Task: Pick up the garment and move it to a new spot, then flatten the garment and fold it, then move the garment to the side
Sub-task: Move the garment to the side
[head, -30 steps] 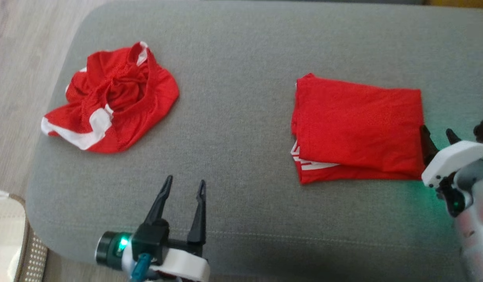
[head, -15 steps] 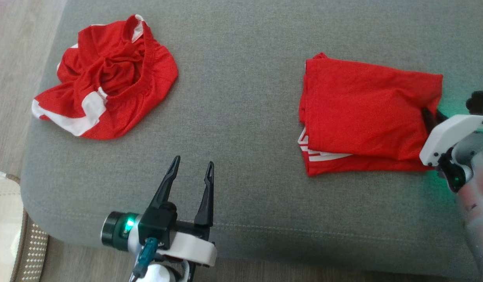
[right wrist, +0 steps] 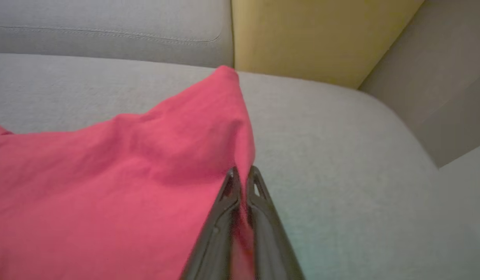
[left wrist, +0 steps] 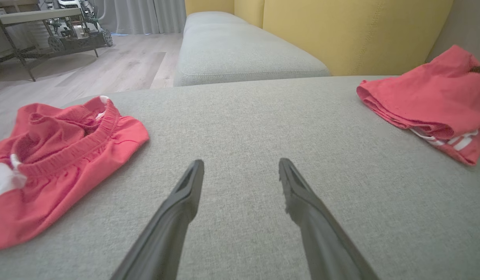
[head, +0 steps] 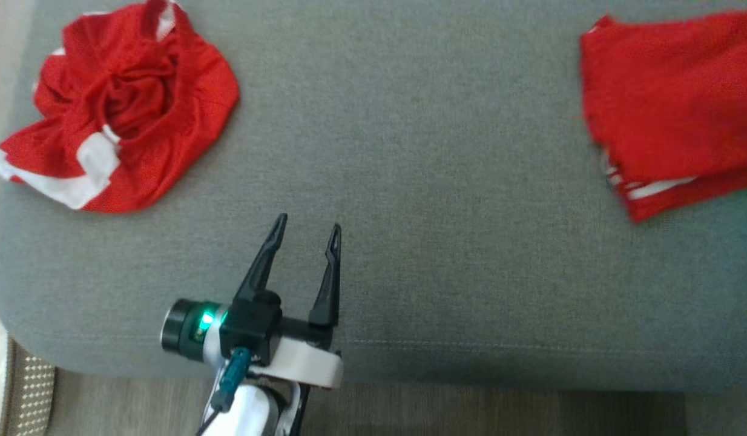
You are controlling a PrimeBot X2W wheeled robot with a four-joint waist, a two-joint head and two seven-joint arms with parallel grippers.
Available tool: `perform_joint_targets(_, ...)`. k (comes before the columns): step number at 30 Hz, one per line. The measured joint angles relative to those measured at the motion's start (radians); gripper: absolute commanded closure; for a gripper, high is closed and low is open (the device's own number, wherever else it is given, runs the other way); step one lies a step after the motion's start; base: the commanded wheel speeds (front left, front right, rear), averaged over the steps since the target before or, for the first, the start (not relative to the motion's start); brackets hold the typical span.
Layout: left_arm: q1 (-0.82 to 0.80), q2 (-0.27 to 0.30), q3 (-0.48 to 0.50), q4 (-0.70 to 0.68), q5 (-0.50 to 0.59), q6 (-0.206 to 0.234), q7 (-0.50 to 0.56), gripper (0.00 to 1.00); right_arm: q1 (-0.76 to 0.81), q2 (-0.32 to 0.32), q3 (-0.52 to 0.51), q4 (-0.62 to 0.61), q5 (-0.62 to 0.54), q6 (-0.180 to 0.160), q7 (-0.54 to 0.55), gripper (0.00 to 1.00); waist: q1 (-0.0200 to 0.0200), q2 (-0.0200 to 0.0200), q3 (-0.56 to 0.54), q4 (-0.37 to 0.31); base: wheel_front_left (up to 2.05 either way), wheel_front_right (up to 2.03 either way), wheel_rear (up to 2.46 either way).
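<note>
Item one: folded red garment (head: 670, 103), laid at the right end of the grey sofa seat (head: 410, 181), white stripes shown on its lower layer. One edge is pinched and raised by the right tool (right wrist: 243, 173), closed on the cloth.

Item two: crumpled red shorts (head: 119, 103), heaped at the left end.

Item three: left tool (head: 308, 222), held open and empty over the seat's front, between the two.

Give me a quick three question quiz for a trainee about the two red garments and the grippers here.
1. True or false: the left gripper holds the crumpled garment.
2. Which pinches an edge of the folded garment: A the left gripper, B the right gripper?
3. Fill in: both garments lie on a grey ____.
Key: 1 false; 2 B; 3 cushion.
</note>
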Motion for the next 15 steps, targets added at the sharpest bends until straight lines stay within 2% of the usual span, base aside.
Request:
perform_joint_targets(10, -0.082, 0.0, -0.003, -0.019, 0.0, 0.008, -0.004, 0.0, -0.111, -0.143, -0.048, -0.095, -0.164, 0.0, 0.019, 1.0, 0.0001, 0.0, 0.113, -0.064, 0.0, 0.0, 0.0)
perform_joint_targets(15, -0.099, 0.0, -0.003, -0.017, 0.0, 0.01, -0.004, 0.0, -0.117, -0.168, -0.107, -0.154, -0.212, 0.0, 0.045, 1.0, 0.0001, 0.0, 0.143, -0.092, 0.0, 0.0, 0.0)
